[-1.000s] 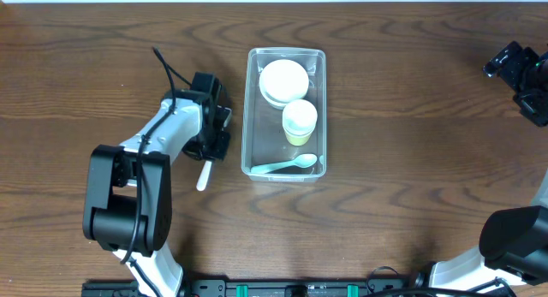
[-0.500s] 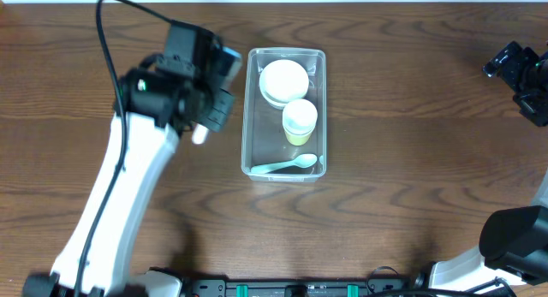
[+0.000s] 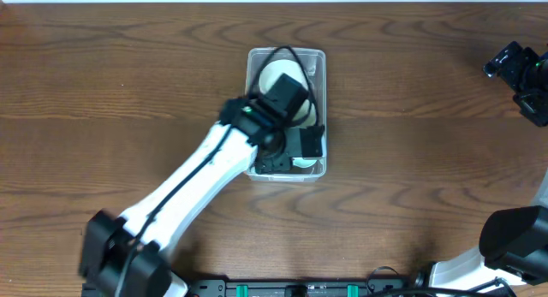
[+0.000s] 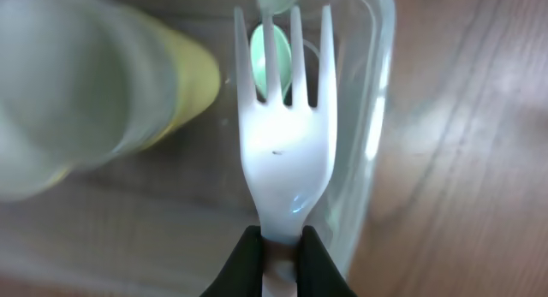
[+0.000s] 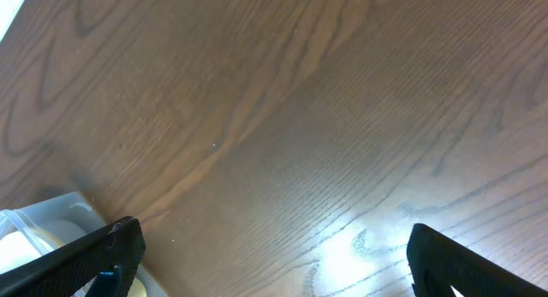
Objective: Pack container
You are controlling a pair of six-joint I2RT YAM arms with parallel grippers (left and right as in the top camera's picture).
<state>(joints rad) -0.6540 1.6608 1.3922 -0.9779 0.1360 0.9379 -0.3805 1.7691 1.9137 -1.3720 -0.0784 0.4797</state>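
The clear plastic container (image 3: 250, 74) stands at the table's centre and holds stacked white bowls (image 3: 274, 74). My left gripper (image 3: 295, 150) is over its near end, shut on the handle of a white plastic fork (image 4: 287, 143). In the left wrist view the jaws (image 4: 278, 256) pinch the fork, whose tines point level across the container (image 4: 378, 117). Below the tines lie a mint green spoon (image 4: 272, 49) and a blurred yellow-green cup (image 4: 128, 83). My right gripper (image 3: 518, 73) is open and empty at the far right edge.
The right wrist view shows bare wood between the open fingers (image 5: 282, 263), with a corner of the container (image 5: 34, 222) at the lower left. The left arm covers the cup and most of the spoon in the overhead view.
The left arm lifted the fork from the table left of the container and swung right, to over the container's near end. The right arm has not moved.
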